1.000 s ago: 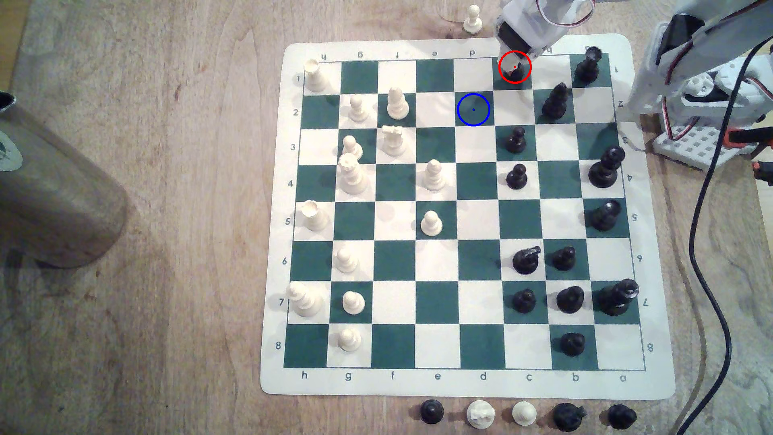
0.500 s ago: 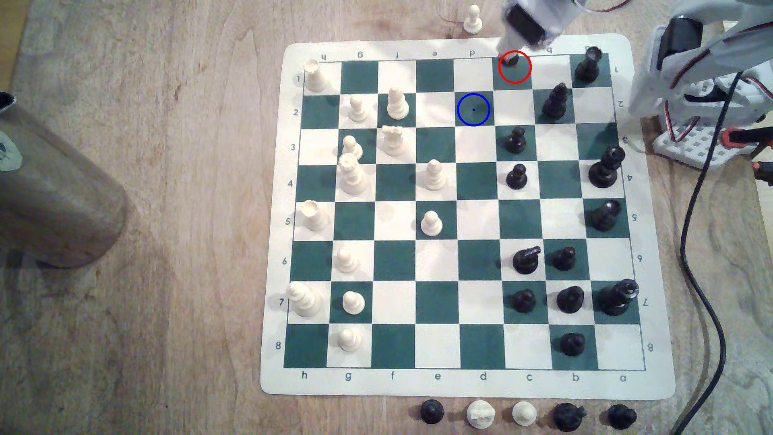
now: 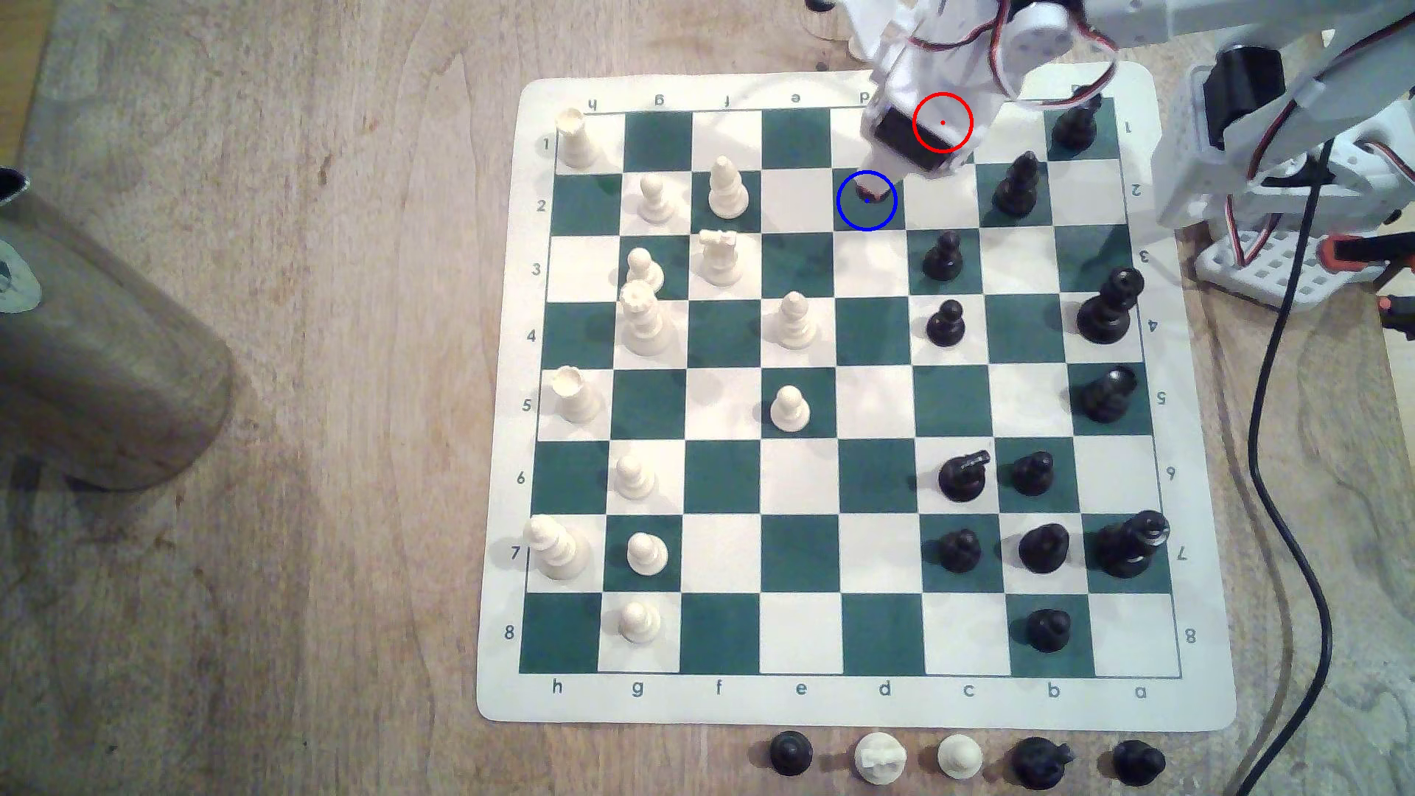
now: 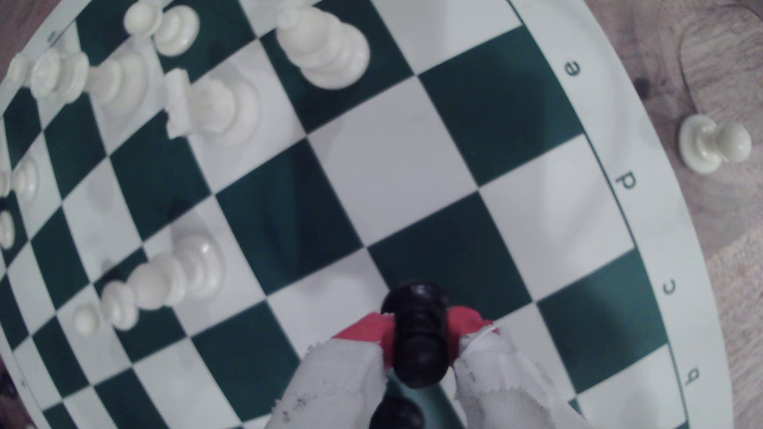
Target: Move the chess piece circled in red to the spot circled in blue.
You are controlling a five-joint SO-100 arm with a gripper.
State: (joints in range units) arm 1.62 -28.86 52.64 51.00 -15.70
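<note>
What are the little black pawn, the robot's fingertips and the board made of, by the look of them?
The black pawn looks like moulded plastic: smooth, with a faint sheen. The gripper holds it between fingers wrapped in what seems frayed white cloth or tape, with red pads, perhaps rubber. The board looks like a thin flexible mat, vinyl maybe, with rounded corners. The table shows wood grain.

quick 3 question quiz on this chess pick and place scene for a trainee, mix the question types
1. True or false: the claw is shut on the black pawn.
2. In the exterior view, the claw tip sits inside which ring? A) the red ring B) the blue ring C) neither
3. Fill in: off the board's edge near the letter d, a ___ pawn stands on the wooden table.

Key
1. True: its red-tipped fingers press both sides of the pawn.
2. B
3. White
</note>
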